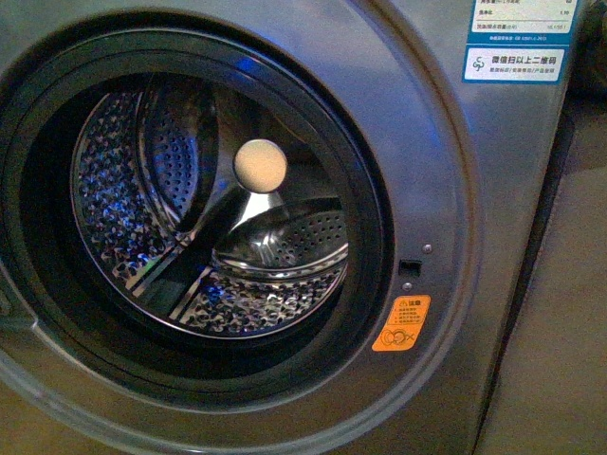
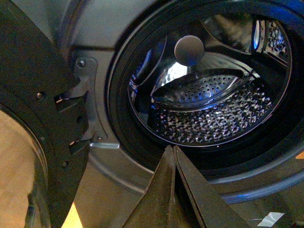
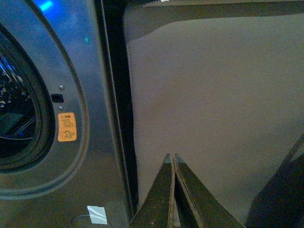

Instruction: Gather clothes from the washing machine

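In the left wrist view, the left gripper appears nearest, its two dark fingers pressed together at the tips with nothing between them. It is positioned just outside the lower rim of the porthole of the washing machine. Beside it, the open door hangs on its hinge bracket at the edge of the opening.

In the right wrist view, the right gripper is likewise closed tip to tip and empty. It is positioned off to the side of the machine, over a plain grey surface, well apart from the porthole.

The black gasket rings the porthole. An orange warning sticker sits on the grey front panel just beside the gasket, and blue-white labels sit higher on the panel.

Beyond the gasket, the perforated steel drum is visible, with a cream round knob on its back wall. No clothes are visible in the drum or in either gripper in any view.
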Controlling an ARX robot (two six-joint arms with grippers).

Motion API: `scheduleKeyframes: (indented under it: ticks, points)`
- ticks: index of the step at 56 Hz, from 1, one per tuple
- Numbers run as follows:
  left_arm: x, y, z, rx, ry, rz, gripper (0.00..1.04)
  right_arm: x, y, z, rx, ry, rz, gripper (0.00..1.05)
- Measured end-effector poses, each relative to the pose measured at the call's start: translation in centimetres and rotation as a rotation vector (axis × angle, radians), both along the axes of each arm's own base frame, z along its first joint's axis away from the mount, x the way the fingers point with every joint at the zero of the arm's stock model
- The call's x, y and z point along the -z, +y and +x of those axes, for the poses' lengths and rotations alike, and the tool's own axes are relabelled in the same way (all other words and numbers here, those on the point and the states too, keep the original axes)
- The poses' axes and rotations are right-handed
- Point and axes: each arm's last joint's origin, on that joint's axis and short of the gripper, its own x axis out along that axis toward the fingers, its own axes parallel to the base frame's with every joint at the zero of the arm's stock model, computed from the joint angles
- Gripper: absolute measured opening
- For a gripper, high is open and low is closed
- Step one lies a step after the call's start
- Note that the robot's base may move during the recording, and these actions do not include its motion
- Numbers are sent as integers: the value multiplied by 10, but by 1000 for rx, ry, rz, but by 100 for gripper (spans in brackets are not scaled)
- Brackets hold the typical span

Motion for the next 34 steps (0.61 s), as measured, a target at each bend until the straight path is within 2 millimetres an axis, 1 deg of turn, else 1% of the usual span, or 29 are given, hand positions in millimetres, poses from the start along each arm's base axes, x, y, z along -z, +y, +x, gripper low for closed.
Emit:
scheduleKeyframes:
  ticks: [6, 11, 23, 34]
  points:
    - [12, 0, -5, 0, 4, 0, 4, 0, 0, 0, 0, 0, 0, 2]
    - [18, 0, -8, 0, 2, 0, 4, 0, 0, 0, 0, 0, 0, 2]
    - [30, 0, -14, 0, -6, 0, 4, 0, 0, 0, 0, 0, 0, 2]
    - [37, 0, -18, 0, -7, 0, 4, 0, 0, 0, 0, 0, 0, 2]
